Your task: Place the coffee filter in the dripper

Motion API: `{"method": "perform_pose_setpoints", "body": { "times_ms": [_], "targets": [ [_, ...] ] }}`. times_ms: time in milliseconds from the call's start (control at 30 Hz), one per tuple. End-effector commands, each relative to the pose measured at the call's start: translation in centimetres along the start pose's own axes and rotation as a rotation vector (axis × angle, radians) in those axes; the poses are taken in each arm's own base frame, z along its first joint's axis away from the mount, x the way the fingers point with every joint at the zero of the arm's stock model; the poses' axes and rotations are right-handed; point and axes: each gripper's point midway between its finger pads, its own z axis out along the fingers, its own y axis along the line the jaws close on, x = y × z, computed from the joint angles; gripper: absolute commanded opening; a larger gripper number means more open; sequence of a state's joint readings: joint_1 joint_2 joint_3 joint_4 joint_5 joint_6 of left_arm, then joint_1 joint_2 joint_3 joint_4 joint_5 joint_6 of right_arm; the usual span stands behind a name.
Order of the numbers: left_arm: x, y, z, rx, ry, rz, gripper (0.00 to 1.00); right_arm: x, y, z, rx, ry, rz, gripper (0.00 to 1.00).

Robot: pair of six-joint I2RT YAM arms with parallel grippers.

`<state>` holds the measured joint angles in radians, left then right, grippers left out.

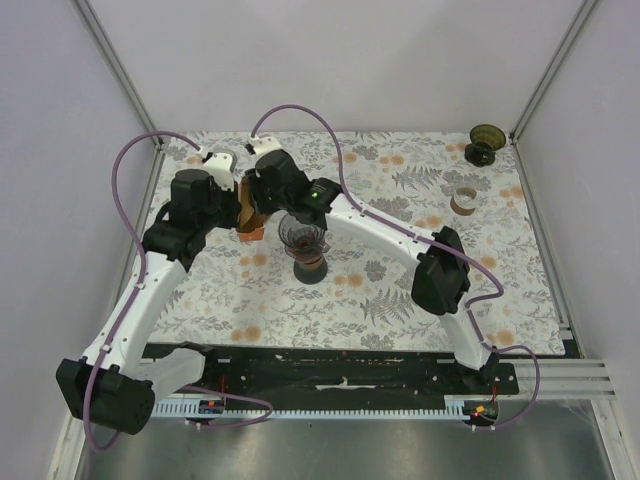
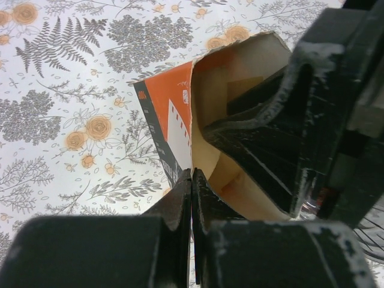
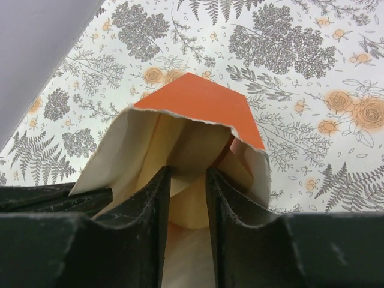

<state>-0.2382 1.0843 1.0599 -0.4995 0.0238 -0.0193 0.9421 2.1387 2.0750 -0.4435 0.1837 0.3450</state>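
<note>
I am looking at a big table with a flowery grey and orange cloth [image 1: 400,290] on it. Two white and black robot arms lean in and meet over an orange cardboard box [image 2: 168,114] that is held up in the air near the back left, with its top torn open. Just beside the box, a little nearer to me, is the clear glass dripper on its brown base [image 1: 303,240]. Nothing is in it yet.

The pale paper coffee filter [image 3: 189,198] is down inside the box.

The left claw [image 2: 192,186] is squeezed tight on one thin wall of the box and holds it steady. The right claw [image 3: 186,174] has poked into the open top. Its two fingers are a little apart, with the pale paper showing between them. I cannot tell if they are pinching it.

I think this is the step of getting a filter out. Next the right claw should squeeze just one sheet, lift it straight up, carry it over and drop it point-down into the dripper.
</note>
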Motion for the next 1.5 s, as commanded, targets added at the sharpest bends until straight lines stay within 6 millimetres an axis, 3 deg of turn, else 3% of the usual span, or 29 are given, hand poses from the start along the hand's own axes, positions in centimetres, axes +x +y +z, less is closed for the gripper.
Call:
{"method": "perform_pose_setpoints", "body": {
  "times_ms": [0, 200, 267, 433, 533, 733, 867, 1000, 1100, 1267, 1467],
  "targets": [
    [-2.0, -1.7, -1.2, 0.080, -0.064, -0.022, 0.02, -2.1, -0.1, 0.6, -0.009, -0.056, 0.037, 0.34],
    [-1.7, -1.8, -1.0, 0.084, -0.055, -0.021, 0.02, -3.2, 0.2, 0.5, -0.055, -0.083, 0.059, 0.19],
    [-1.7, -1.8, -1.0, 0.084, -0.056, -0.021, 0.02, -3.5, 0.5, 0.1, -0.089, -0.088, 0.068, 0.18],
    [-1.4, -1.6, -0.5, 0.074, -0.049, -0.021, 0.02, -5.2, 2.5, -1.8, -0.202, -0.146, 0.118, 0.38],
    [-1.5, -1.6, -0.6, 0.076, -0.053, -0.021, 0.02, -6.1, 2.4, -2.3, -0.201, -0.178, 0.142, 0.41],
    [-1.6, -1.7, -0.7, 0.079, -0.055, -0.021, 0.02, -5.7, 2.3, -1.3, -0.186, -0.174, 0.152, 0.48],
    [-1.7, -1.6, -0.8, 0.075, -0.058, -0.019, 0.02, -5.1, 0.9, -1.2, -0.110, -0.161, 0.129, 0.52],
    [-1.7, -1.2, -0.5, 0.049, -0.057, -0.028, 0.02, -4.9, -1.5, -2.5, 0.009, -0.172, 0.116, 0.54],
    [-1.8, -1.1, -0.4, 0.043, -0.060, -0.041, 0.02, -4.7, -2.2, -2.9, 0.071, -0.181, 0.094, 0.61],
    [-1.9, -1.5, -0.4, 0.060, -0.059, -0.053, 0.02, -4.1, -2.8, -1.5, 0.154, -0.169, 0.033, 0.70],
    [-2.3, -2.4, -0.6, 0.112, -0.069, -0.051, 0.02, -2.0, -2.9, 1.3, 0.176, -0.097, 0.004, 0.73]
  ]
}}
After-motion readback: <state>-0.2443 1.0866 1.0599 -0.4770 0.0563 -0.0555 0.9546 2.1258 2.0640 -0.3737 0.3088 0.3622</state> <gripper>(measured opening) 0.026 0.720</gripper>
